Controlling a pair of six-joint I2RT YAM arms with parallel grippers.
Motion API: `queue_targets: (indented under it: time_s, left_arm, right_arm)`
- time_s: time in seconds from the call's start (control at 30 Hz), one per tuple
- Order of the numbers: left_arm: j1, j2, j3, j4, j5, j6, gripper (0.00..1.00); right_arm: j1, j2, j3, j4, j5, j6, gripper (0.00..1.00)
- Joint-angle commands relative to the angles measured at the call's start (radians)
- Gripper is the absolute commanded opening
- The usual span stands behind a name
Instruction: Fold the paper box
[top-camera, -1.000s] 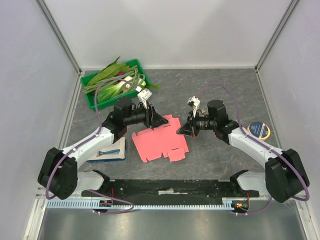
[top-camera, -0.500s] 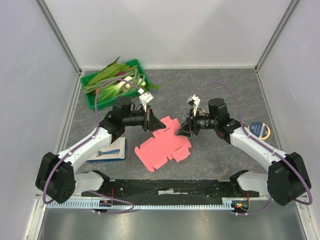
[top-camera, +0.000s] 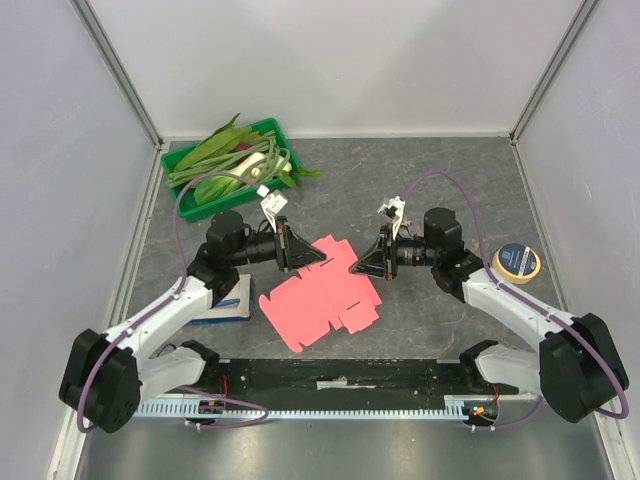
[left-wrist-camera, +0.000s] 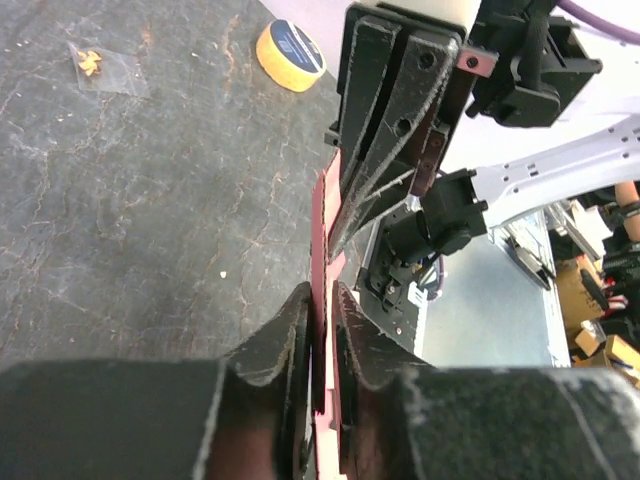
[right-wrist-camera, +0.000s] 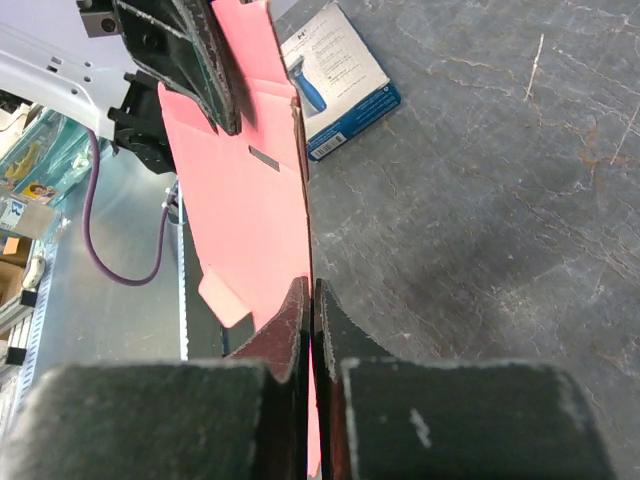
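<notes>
Since the earlier frames the left arm has drawn back toward the left of the top view, and the paper box (top-camera: 320, 295) has shifted with it, now sitting just below the middle of the frame. The left end effector (top-camera: 322, 256) is slightly open around the sheet's upper left edge. Its wrist view shows its fingers (left-wrist-camera: 290, 330) slightly parted around the thin pink card. The right end effector (top-camera: 353, 268) is closed on the upper right edge, the card running edge-on between its fingertips (right-wrist-camera: 296, 310). The two tips sit near each other above the dark surface (top-camera: 420, 190). A white-and-blue booklet (top-camera: 225, 300) lies at lower left, a green tray (top-camera: 178, 190) at upper left, and a tape roll (top-camera: 518, 261) at right.
</notes>
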Motion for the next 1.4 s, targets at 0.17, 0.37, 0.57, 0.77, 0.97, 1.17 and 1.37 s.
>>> queue_targets:
  time_s: [0.17, 0.37, 0.57, 0.77, 0.97, 1.17, 1.37]
  left_arm:
    - [0.050, -0.014, 0.281, -0.351, -0.030, 0.022, 0.57]
    - [0.052, 0.165, 0.471, -0.471, 0.152, 0.086, 0.31]
    - [0.052, 0.215, 0.479, -0.500, 0.220, 0.182, 0.21]
    - [0.038, 0.222, 0.492, -0.537, 0.256, 0.231, 0.14]
    - [0.032, 0.217, 0.490, -0.597, 0.247, 0.301, 0.15]
    - [0.015, 0.203, 0.487, -0.618, 0.237, 0.326, 0.13]
    - [-0.017, 0.191, 0.487, -0.666, 0.208, 0.387, 0.21]
  right_arm:
    - [0.042, 0.014, 0.081, -0.039, -0.053, -0.092, 0.00]
    - [0.067, 0.055, 0.167, -0.138, -0.079, -0.173, 0.00]
    - [0.071, 0.070, 0.204, -0.146, -0.119, -0.173, 0.00]
    - [0.074, 0.103, 0.243, -0.209, -0.098, -0.201, 0.00]
    - [0.082, 0.115, 0.258, -0.211, -0.090, -0.199, 0.00]
    - [0.085, 0.121, 0.261, -0.177, -0.064, -0.157, 0.00]
    - [0.088, 0.132, 0.260, -0.143, -0.032, -0.118, 0.00]
